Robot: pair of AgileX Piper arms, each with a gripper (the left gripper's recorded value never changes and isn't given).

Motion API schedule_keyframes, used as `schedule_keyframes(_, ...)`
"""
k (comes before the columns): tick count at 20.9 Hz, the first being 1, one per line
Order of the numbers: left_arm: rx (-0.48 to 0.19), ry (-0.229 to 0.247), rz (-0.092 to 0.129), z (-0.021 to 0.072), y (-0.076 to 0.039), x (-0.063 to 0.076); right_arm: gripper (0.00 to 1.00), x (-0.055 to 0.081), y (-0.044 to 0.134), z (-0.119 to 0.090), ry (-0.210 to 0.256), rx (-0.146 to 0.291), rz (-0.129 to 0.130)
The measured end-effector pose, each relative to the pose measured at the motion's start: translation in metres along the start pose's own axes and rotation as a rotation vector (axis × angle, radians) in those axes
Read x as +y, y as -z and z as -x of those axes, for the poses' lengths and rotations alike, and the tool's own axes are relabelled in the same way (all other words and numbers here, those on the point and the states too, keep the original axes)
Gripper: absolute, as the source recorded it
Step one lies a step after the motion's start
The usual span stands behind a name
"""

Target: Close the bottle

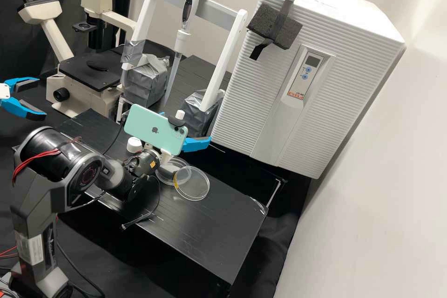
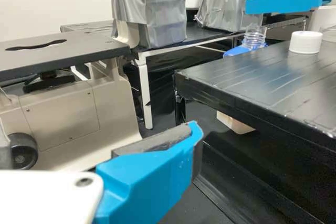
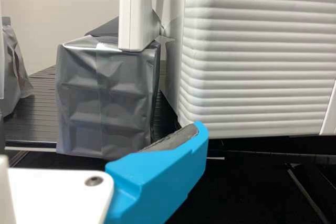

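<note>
Black matting covers the table (image 1: 219, 228), and a microscope (image 1: 84, 79) and a large ribbed white cabinet (image 1: 298, 65) stand around it. The right gripper (image 2: 236, 29) sits low over the table with its blue fingers spread wide, released. The bottle (image 2: 255, 35) stands upright behind the table's far edge, lower than those fingers. Its threaded neck is bare and its mouth open.

The cap (image 2: 306, 41), white and ribbed, lies flat on the table just beside the right gripper, on the side facing the left gripper (image 1: 28, 95). The left gripper hangs off the table's edge next to the microscope, well apart from both bottle and cap, with its fingers parted and empty. Two clear petri dishes (image 1: 193, 186) lie near the right arm's wrist.

The bottle looks like small, thin clear plastic, so I judge it light, easy to tip and likely to give under a hard squeeze. The right gripper would best take it around the body, below the threads, with only moderate pressure. The cap looks stiff and very light, and its ribbed side wall should offer fair purchase. The left gripper should pinch it across that wall, keep it level, and set it squarely on the neck before turning, because a tilted cap would likely cross the threads or push the bottle over.
</note>
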Motion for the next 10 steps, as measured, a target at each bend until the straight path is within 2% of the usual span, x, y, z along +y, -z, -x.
schedule_keyframes(9,-0.001,-0.008,-0.010,-0.0016,0.0013,0.0030,1.00,0.0005,0.0008,0.0023,0.000,0.002,0.001)
schedule_keyframes(10,-0.001,-0.008,-0.010,-0.0016,0.0013,0.0030,1.00,0.0018,0.0032,0.0055,0.000,0.013,0.004)
